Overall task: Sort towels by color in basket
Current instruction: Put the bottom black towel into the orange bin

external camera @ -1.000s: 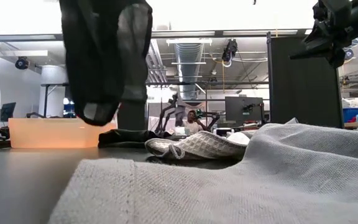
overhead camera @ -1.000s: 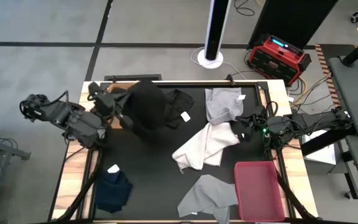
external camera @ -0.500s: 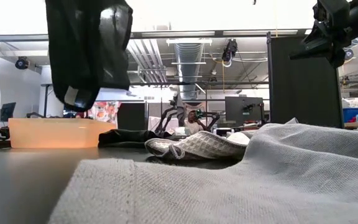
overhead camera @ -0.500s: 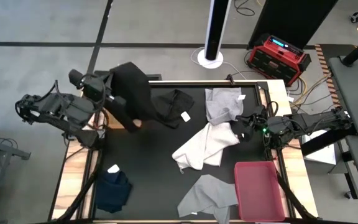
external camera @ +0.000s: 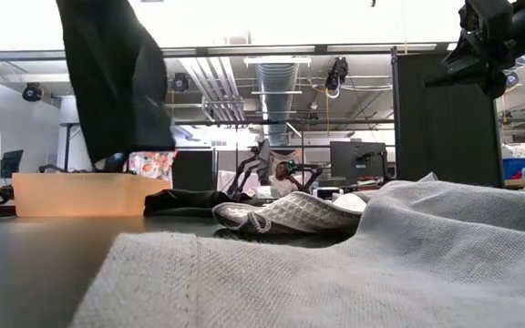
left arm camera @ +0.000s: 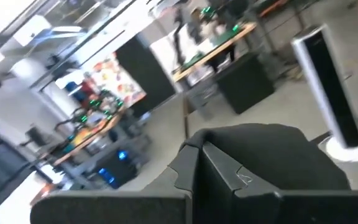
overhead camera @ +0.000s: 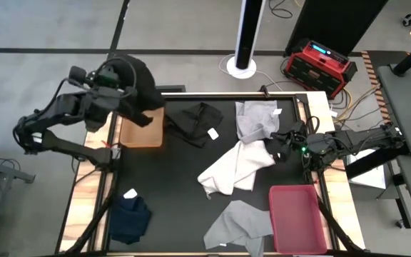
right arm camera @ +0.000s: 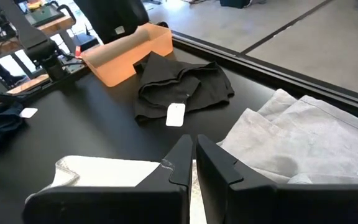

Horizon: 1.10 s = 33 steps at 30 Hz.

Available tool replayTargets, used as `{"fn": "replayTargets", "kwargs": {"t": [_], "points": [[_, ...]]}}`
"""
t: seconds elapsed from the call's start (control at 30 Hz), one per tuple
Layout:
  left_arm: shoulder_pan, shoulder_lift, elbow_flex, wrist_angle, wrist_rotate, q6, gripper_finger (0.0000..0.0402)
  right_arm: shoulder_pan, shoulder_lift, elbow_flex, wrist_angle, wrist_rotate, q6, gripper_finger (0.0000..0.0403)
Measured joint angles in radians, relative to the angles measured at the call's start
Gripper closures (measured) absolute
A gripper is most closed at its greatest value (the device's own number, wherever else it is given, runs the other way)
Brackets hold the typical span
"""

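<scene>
My left gripper (overhead camera: 123, 78) (left arm camera: 199, 146) is raised at the table's far left corner, shut on a black towel (overhead camera: 143, 84) (external camera: 108, 82). The towel hangs over the orange basket (overhead camera: 143, 132) (external camera: 71, 194). My right gripper (overhead camera: 277, 146) (right arm camera: 194, 149) hovers shut above the white towel (overhead camera: 237, 168) and touches nothing. On the table lie another black towel (overhead camera: 197, 120) (right arm camera: 179, 87) with a white tag, a grey towel (overhead camera: 257, 118), a second grey towel (overhead camera: 241, 221) and a navy towel (overhead camera: 130, 218). My left gripper pinches the black towel between its two fingers at an upper bunch of cloth (left arm camera: 253, 146); I cannot tell whether it is one layer or several. The towel is lifted clear of the table and hangs slack below the fingers, its lower end (external camera: 121, 155) just above the orange basket.
A red basket (overhead camera: 298, 218) stands at the table's near right corner. The dark mat (overhead camera: 170, 185) shows bare between the navy towel and the white towel. Beyond the far edge stand a white pole base (overhead camera: 242, 66) and a red box (overhead camera: 320, 64).
My left gripper has risen and moved toward the table's far left corner, still shut on the black towel. The towel has travelled with it from above the mat to above the orange basket, swinging as it hangs. My right arm has kept still.
</scene>
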Motion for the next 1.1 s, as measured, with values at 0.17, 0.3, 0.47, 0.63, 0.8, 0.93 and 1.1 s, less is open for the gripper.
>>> {"fn": "replayTargets", "kwargs": {"t": [0.17,0.3,0.47,0.63,0.8,0.93,1.1], "points": [[0.100,0.004,-0.024,-0.052,0.106,-0.053,0.0402,0.000,0.011,0.000,0.000,0.000,0.000,0.0390],[0.162,0.004,-0.082,-0.054,0.130,-0.070,0.0402,0.000,0.015,0.000,0.000,0.000,0.000,0.0390],[0.191,0.005,-0.151,-0.048,0.343,-0.157,0.0401,0.000,0.033,0.000,0.000,0.000,0.000,0.0390],[0.192,0.005,-0.213,-0.041,0.509,-0.221,0.0401,0.000,0.045,0.000,0.000,0.000,0.000,0.0390],[0.193,0.004,-0.264,-0.044,0.642,-0.262,0.0402,0.000,0.045,0.000,0.000,0.000,0.000,0.0390],[0.193,0.001,-0.281,-0.071,0.771,-0.306,0.0402,0.000,0.045,0.000,0.000,0.000,0.000,0.0390],[0.193,0.004,-0.280,-0.190,0.840,-0.386,0.0402,0.000,0.045,0.000,0.000,0.000,0.000,0.0390]]}}
